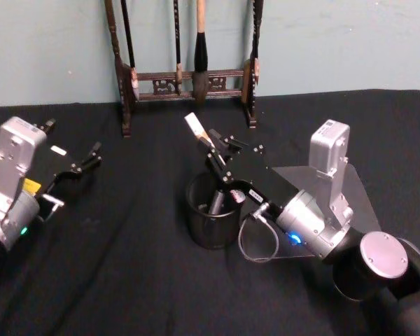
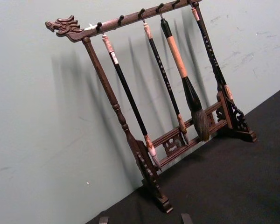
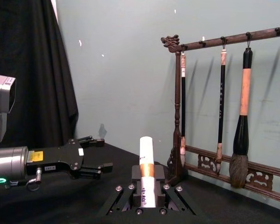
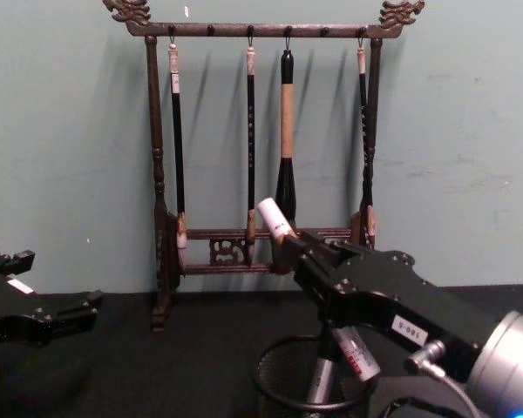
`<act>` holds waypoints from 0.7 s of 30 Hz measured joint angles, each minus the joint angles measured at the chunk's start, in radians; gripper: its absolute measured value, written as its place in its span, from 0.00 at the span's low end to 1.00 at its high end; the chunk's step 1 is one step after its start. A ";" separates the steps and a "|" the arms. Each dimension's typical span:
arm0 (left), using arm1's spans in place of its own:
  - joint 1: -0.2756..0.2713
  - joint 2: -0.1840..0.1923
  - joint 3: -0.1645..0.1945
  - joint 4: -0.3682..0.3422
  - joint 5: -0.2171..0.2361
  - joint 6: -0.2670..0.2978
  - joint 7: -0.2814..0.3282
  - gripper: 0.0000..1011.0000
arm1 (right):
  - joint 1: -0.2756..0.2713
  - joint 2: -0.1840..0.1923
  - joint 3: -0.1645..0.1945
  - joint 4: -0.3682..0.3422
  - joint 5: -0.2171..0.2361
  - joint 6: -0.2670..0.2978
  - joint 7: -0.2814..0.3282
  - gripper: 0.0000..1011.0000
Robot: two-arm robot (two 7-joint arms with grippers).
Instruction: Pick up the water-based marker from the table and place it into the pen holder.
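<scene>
The right gripper (image 1: 218,148) was clamped on the water-based marker (image 1: 195,127), holding it tilted above the pen holder (image 1: 211,234). The marker's white upper end pointed toward the brush rack (image 4: 161,218), and its lower end sat at the holder's mouth (a grey item (image 4: 318,383) already stood inside). The left gripper (image 1: 84,164) was parked at the table's (image 1: 126,280) left side, well apart from the holder, with its fingers spread.
</scene>
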 joint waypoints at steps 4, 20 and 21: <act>0.000 0.000 0.000 0.000 0.000 0.000 0.000 0.99 | 0.011 -0.009 -0.008 0.021 -0.010 -0.012 -0.001 0.17; 0.000 0.000 0.000 0.000 0.000 0.000 0.000 0.99 | 0.033 -0.029 -0.024 0.064 -0.033 -0.025 -0.001 0.17; 0.000 0.000 0.000 0.000 0.000 0.000 0.000 0.99 | 0.034 -0.030 -0.026 0.067 -0.034 -0.024 -0.001 0.17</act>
